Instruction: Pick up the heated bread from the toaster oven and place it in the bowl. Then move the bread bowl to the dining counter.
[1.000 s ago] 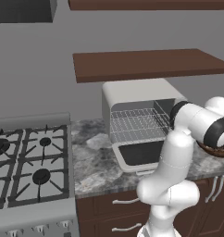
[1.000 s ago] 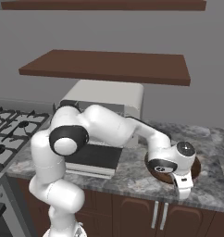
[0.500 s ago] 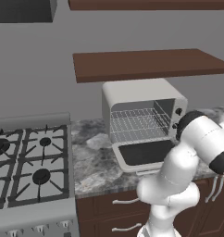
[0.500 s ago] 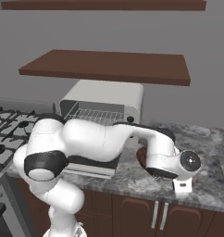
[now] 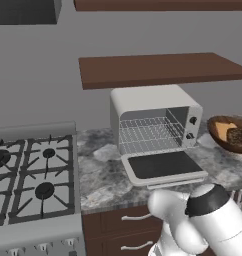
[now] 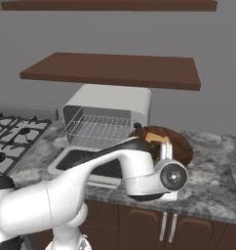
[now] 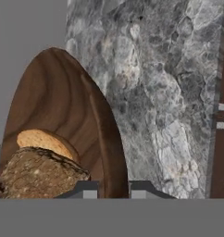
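Two pincer [image 7: 113, 189] fingers pinch the bowl [image 7: 63, 115] rim; bread [image 7: 40, 171] sits inside.

We note a plain grey wall [image 5: 38, 75] behind the work area, w/ two dark-brown wooden shelves: lower shelf [image 5: 158, 67] and upper shelf [image 5: 163, 5] near the top edge. Grey marbled counter [image 5: 100, 170] runs along the wall over dark-brown cabinets [image 6: 188, 227] w/ pale bar handles. Gas stove [image 5: 28, 175] w/ black grates sits at the counter's left end; lighting even, no hard shadows.
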